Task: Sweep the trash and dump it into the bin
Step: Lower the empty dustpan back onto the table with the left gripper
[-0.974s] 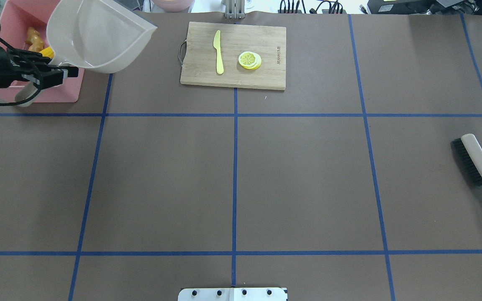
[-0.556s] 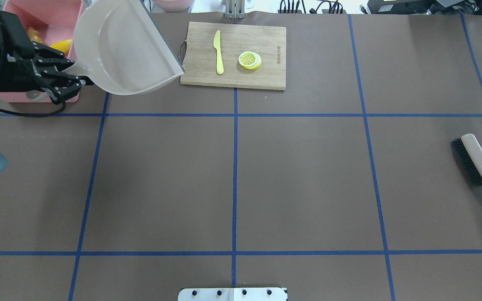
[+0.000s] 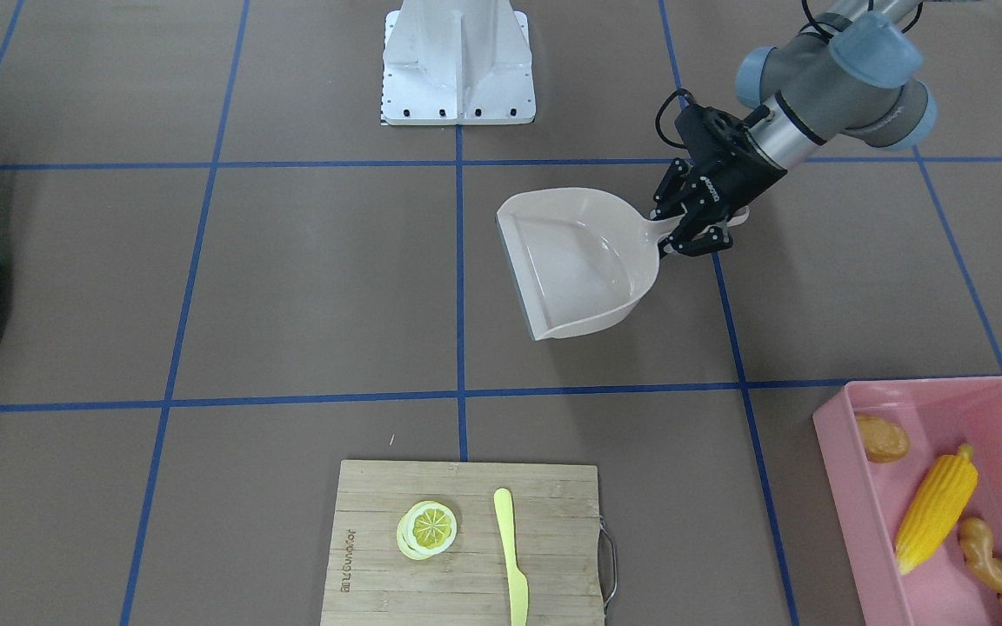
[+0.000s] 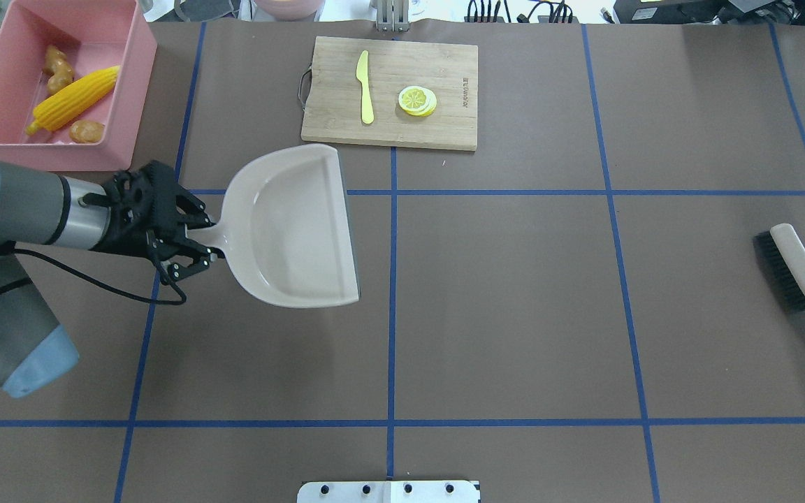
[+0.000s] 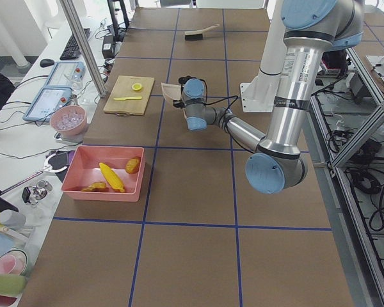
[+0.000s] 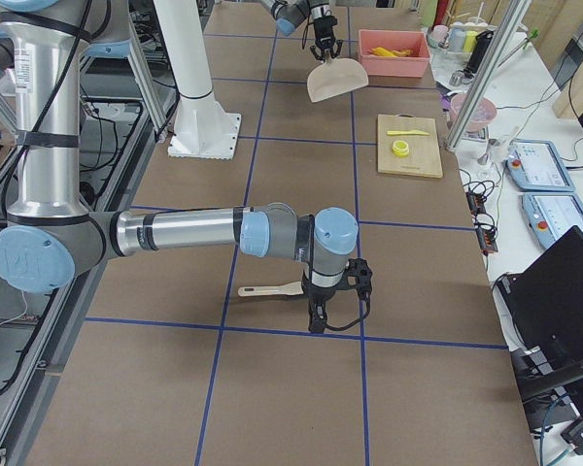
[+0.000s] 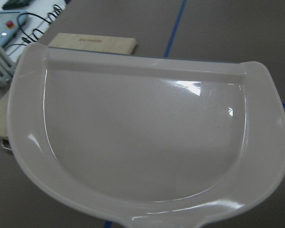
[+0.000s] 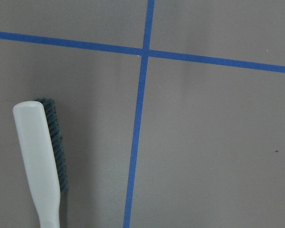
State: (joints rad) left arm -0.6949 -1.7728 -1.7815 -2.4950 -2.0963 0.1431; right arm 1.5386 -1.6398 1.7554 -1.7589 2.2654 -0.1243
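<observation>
Brown table (image 4: 514,314) ruled with blue tape, with a wooden cutting board (image 4: 332,112) at its far edge serving as the reference. The left arm (image 4: 18,209) reached in on the robot's side of the board and to its left. The pink bin (image 4: 46,157) stood well to the left of the board, level with it. The beige dustpan (image 4: 291,223) was held in the air just on the robot's side of the board's left corner, its pan bare. The left gripper (image 4: 205,241) was clamped on the dustpan's handle. The brush (image 4: 794,269) lay far to the right of the board, nearer the robot. The right gripper (image 6: 336,309) hung over the brush, its jaws wide open. All the trash was in the bin: corn cob (image 4: 75,99), ginger root (image 4: 58,71) and potato-like lump (image 4: 86,130). A yellow knife (image 4: 365,87) and a lemon slice (image 4: 417,100) rested on the board.
</observation>
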